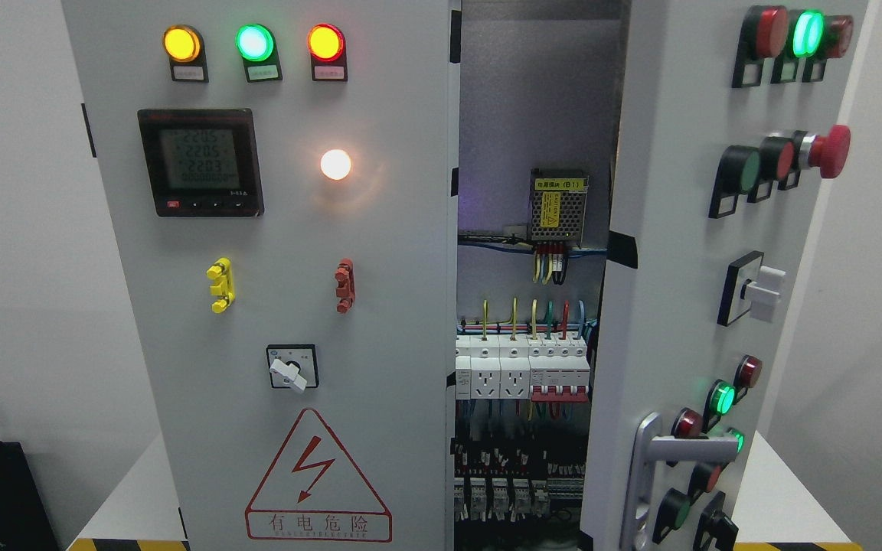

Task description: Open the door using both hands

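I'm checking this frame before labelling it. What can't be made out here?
Head view:
- Both robot hands: outside the frame.
- Small labels under the indicator lights: too small to read.
- Cabinet's right interior: hidden behind the opened right door.
- Lower breakers and door handle: cut off by the bottom edge.

Pale grey cabinet left door: amber lamp at 11 o'clock, green lamp, red-rimmed amber lamp, glowing white lamp. Black meter, grey display. Yellow terminal, red terminal. Red-outlined warning triangle at 6 o'clock. Grey right door: red mushroom button, silver handle.
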Robot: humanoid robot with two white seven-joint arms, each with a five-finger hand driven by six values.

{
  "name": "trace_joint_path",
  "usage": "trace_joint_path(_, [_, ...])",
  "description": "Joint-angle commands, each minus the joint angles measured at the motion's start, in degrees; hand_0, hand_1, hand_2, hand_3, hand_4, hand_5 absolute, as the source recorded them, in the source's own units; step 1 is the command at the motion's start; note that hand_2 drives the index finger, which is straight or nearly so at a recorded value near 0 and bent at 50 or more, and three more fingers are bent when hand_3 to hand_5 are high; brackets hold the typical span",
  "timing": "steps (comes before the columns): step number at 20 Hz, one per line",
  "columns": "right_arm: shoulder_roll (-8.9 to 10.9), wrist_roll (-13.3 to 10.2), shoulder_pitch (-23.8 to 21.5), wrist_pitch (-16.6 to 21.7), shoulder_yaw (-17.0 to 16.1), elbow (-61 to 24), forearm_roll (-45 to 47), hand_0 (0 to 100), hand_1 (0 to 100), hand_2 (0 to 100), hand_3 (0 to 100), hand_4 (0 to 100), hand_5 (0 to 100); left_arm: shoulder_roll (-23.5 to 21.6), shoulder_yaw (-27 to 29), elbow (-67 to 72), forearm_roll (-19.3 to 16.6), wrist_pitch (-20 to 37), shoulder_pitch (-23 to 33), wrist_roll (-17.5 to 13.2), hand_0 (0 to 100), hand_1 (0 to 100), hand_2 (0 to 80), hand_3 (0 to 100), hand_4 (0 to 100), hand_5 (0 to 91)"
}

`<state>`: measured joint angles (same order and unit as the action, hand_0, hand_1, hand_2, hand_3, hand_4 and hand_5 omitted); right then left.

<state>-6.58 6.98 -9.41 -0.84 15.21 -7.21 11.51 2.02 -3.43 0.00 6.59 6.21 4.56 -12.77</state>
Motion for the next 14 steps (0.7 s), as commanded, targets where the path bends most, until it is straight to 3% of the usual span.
trace_joint_path(1, [-0.01,-0.03,0.00,0.05,0.00,0.00,0.01,12,39,0,0,0,0,0.00,0.00,-0.26,0.00,-0.06,-0.08,0.29,12,39,0.0,0,0,0.0])
trace_joint_path(14, [0.08,-0.03,0.00,0.05,0.00,0.00,0.01,12,39,0,0,0,0,0.00,-0.09,-0.26,0.00,0.03,-0.08,0.29,12,39,0.0,0,0,0.0])
